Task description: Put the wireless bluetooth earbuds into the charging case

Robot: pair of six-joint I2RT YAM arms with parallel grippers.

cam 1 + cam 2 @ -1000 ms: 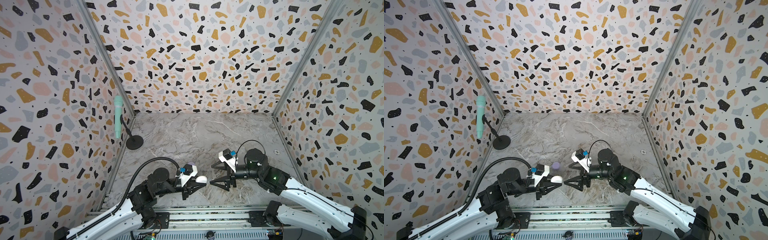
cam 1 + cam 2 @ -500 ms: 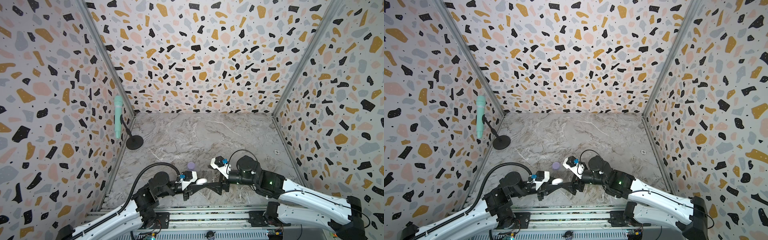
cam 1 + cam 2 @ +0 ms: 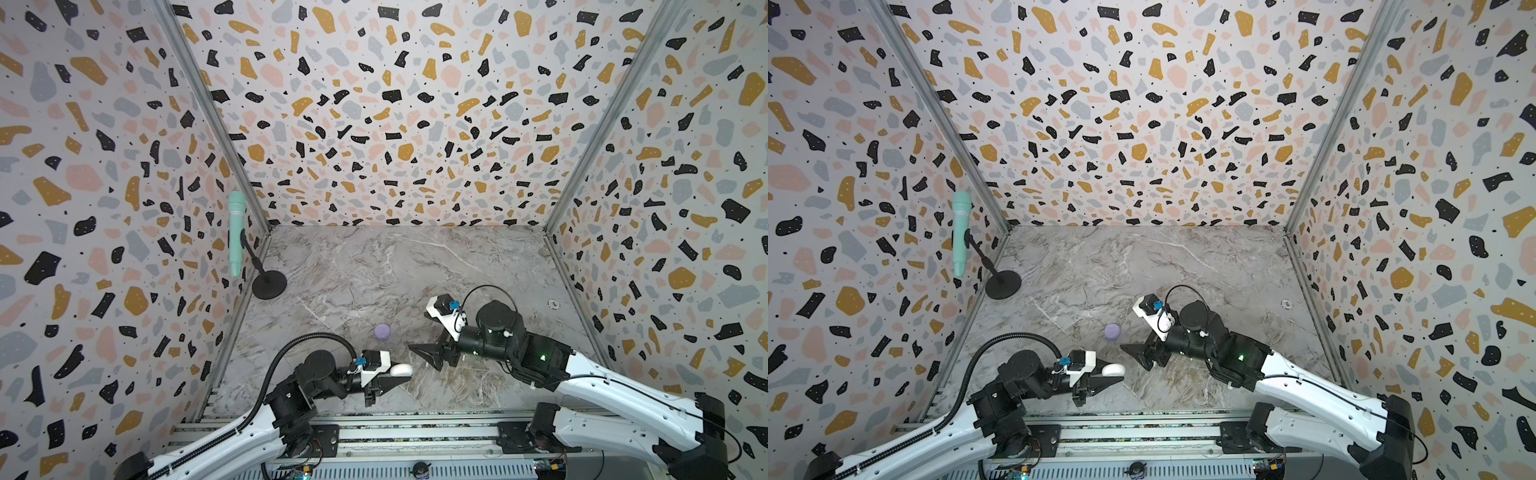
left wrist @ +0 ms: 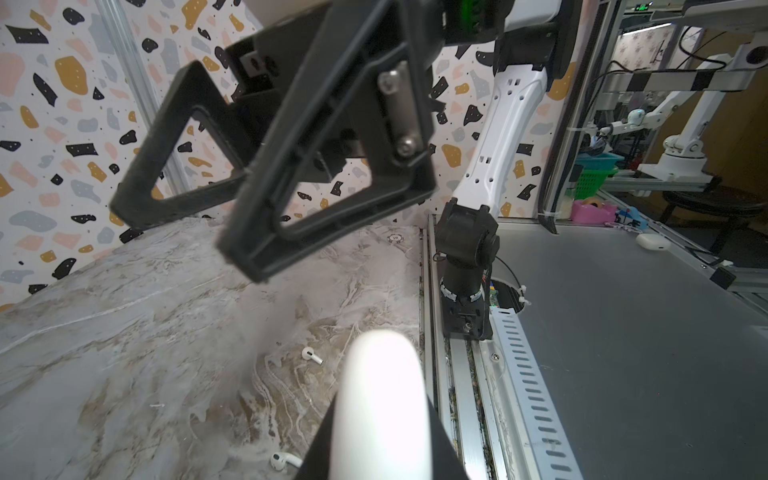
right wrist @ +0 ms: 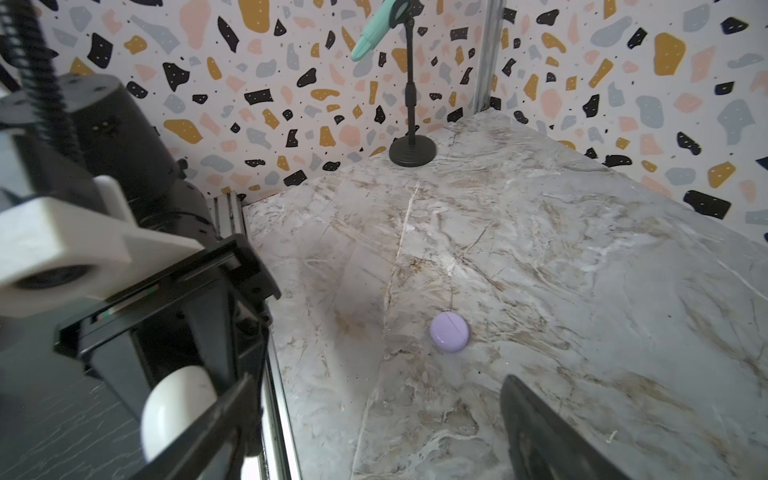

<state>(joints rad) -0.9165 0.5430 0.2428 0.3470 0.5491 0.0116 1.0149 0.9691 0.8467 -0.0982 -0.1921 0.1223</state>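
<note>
Left jaws clamped tight on white case (image 3: pixel 401 369). Lavender case (image 3: pixel 382 331) sits closed on bench (image 3: pixel 415 257) just beyond, untouched. Two white earbuds (image 4: pixel 311 356) lie flat on bench, ahead of and below left jaws, roughly under right jaws. Right jaws spread wide, empty, facing white case; free, so likelier picker. Held case's lid looks closed.

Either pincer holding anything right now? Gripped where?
The left pincer is shut on the white charging case, clamped across its sides with one rounded end facing outward. The right pincer is open and empty.
</note>
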